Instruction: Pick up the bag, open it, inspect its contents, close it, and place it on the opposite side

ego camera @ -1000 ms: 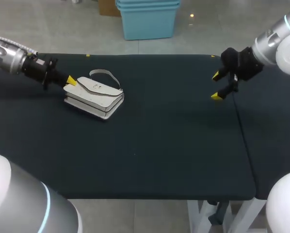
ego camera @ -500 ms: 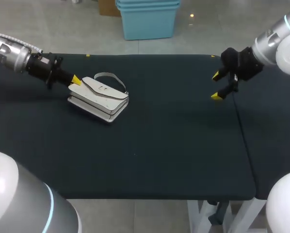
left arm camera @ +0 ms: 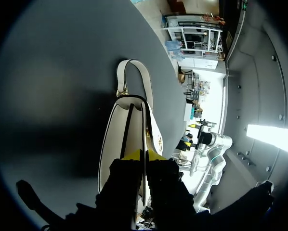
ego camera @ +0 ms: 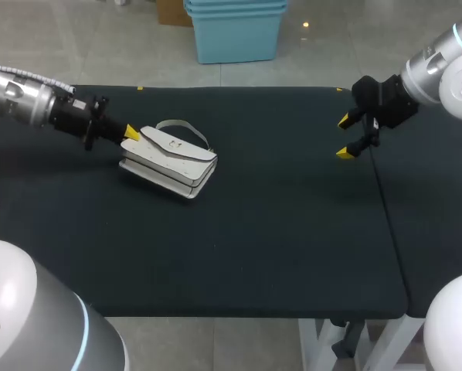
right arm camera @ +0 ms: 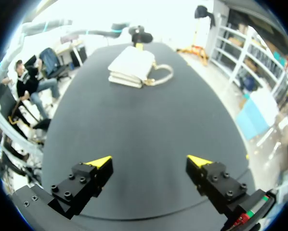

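Note:
A white handbag (ego camera: pixel 169 161) with a curved strap lies flat on the dark table, left of centre. My left gripper (ego camera: pixel 130 134) comes in from the left and is shut on the bag's left end. In the left wrist view its yellow tips (left arm camera: pixel 144 155) pinch a thin edge of the bag (left arm camera: pixel 122 130), and the strap (left arm camera: pixel 134 72) lies ahead. My right gripper (ego camera: pixel 345 137) hangs open over the table's right part, far from the bag. Its wrist view shows the open gripper (right arm camera: pixel 149 163) with nothing between its tips and the bag (right arm camera: pixel 131 66) far ahead.
The dark table (ego camera: pixel 277 232) stretches bare between the bag and my right gripper. A seam (ego camera: pixel 383 201) runs front to back near the right side, with a second table surface beyond it.
My left gripper has moved right and slightly toward the front, taking the bag along with it. The right arm has kept still.

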